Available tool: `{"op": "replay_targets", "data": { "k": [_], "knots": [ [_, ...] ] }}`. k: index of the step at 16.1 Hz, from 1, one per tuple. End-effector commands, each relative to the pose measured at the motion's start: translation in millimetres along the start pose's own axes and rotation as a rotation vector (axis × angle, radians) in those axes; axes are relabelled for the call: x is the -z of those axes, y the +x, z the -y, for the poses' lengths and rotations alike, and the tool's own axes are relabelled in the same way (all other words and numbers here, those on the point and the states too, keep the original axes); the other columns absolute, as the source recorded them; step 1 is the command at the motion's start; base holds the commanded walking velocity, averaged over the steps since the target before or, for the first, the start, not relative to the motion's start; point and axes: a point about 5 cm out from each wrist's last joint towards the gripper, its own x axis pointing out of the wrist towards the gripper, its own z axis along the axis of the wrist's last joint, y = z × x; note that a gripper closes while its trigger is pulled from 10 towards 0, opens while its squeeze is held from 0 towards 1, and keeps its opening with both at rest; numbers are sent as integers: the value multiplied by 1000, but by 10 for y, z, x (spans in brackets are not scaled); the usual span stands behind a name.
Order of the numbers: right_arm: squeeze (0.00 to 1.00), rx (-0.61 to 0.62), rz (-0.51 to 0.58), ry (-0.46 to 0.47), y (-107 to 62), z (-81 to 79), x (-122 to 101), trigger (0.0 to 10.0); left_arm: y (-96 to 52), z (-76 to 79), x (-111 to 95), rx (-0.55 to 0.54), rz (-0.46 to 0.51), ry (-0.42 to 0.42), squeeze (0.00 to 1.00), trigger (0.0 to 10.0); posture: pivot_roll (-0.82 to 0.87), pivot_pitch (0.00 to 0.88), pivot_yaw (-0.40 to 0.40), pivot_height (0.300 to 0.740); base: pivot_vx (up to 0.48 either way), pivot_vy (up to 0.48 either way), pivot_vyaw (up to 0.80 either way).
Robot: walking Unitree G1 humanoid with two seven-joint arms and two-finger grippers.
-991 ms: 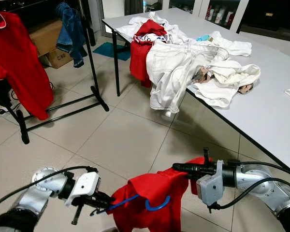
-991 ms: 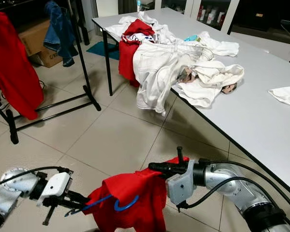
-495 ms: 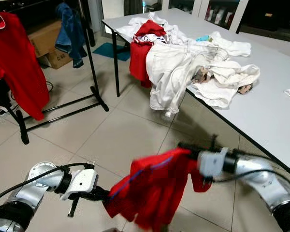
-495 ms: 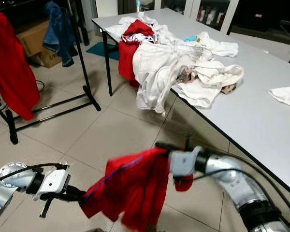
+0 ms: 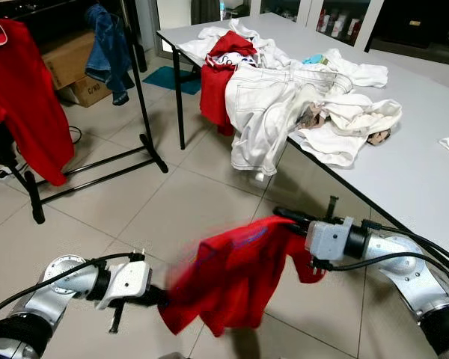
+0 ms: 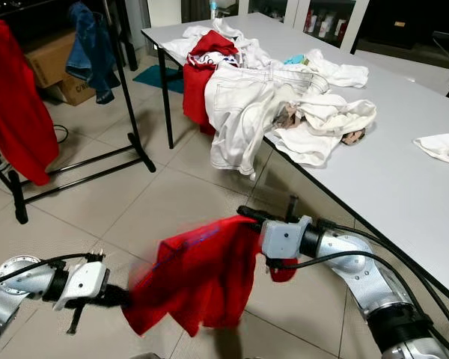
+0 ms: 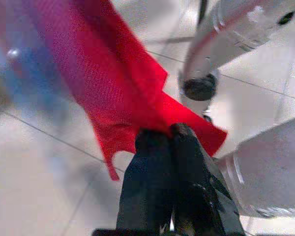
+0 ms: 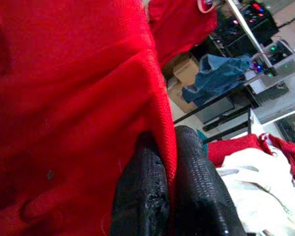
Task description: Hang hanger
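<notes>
Tiled floor [image 5: 179, 217] | red garment [image 5: 232, 273] blurred, stretched mid-air | both jaws clamped on it

Red garment [image 5: 232, 273] motion-blurred, left hand [image 5: 159, 297] fingertips buried in its cloth

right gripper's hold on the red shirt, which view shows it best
The right wrist view: the right gripper has its black fingers shut on a fold of the red shirt. The eye views show that pinch from afar, partly blurred. The left wrist view shows the left gripper pinching another edge.
</notes>
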Motion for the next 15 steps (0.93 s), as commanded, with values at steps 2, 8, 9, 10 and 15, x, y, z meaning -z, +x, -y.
{"op": "replay_targets", "data": {
  "k": [2, 8, 9, 10, 15],
  "knots": [
    [0, 128, 58, 39, 3, 236, -109, 0, 23, -89, -46, -72, 9, 48, 0, 0, -32, 0, -7, 740, 0, 0, 0],
    [0, 127, 67, 100, -3, 251, -141, 0, 23, -288, -160, -321, 77, 118, 169, 10000, -34, 0, -7, 740, 0, 0, 0],
    [0, 129, 61, 107, -18, 252, -129, 0, 27, -284, -153, -326, 82, 107, 439, 10000, -34, 0, -7, 740, 0, 0, 0],
    [0, 141, 53, 119, -49, 272, -109, 0, 34, -278, -139, -337, 87, 90, 1000, 10000, -36, 0, -4, 740, 0, 0, 0],
    [0, 191, 54, 182, -156, 408, -88, 0, 12, -388, -167, -577, 166, 35, 788, 10000, -40, 0, 1, 740, 0, 0, 0]
  ]
}}
